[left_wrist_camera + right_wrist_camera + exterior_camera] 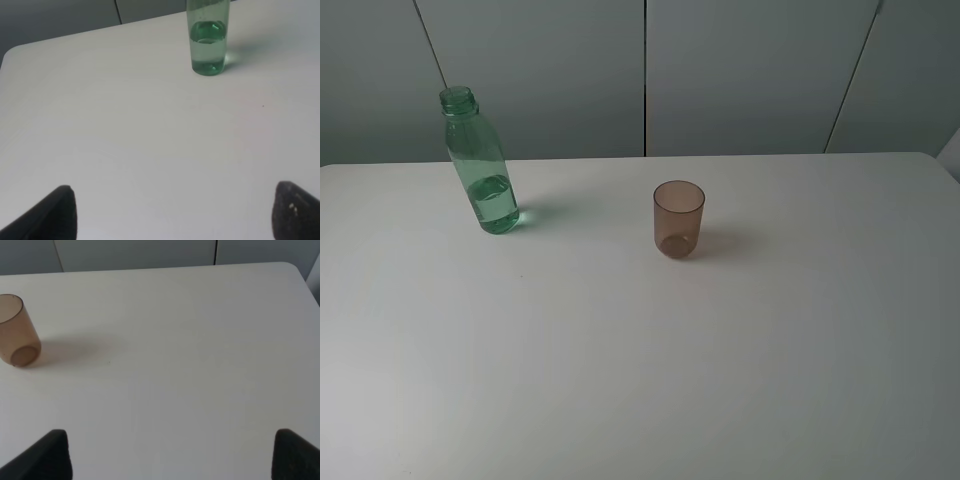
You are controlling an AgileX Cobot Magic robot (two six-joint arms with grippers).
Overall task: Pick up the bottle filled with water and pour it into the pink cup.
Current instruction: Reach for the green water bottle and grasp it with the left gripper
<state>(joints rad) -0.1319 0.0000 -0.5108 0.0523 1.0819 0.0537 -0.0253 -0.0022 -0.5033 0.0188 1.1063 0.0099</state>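
The bottle (pixel 480 165) is green, transparent and capless, and stands upright at the back left of the white table (pixel 640 350) with water in its lower part. The left wrist view also shows the bottle (pixel 209 42), far ahead of my left gripper (pixel 172 212). That gripper is open, its two dark fingertips wide apart with nothing between them. The pink cup (pixel 678 219) stands upright near the table's middle, to the right of the bottle. In the right wrist view the pink cup (pixel 16 331) sits off to the side, away from my open, empty right gripper (pixel 170 452). Neither arm appears in the high view.
Grey wall panels (pixel 640 75) rise behind the table's far edge. The table's rounded far corners appear in both wrist views. Nothing else stands on the tabletop.
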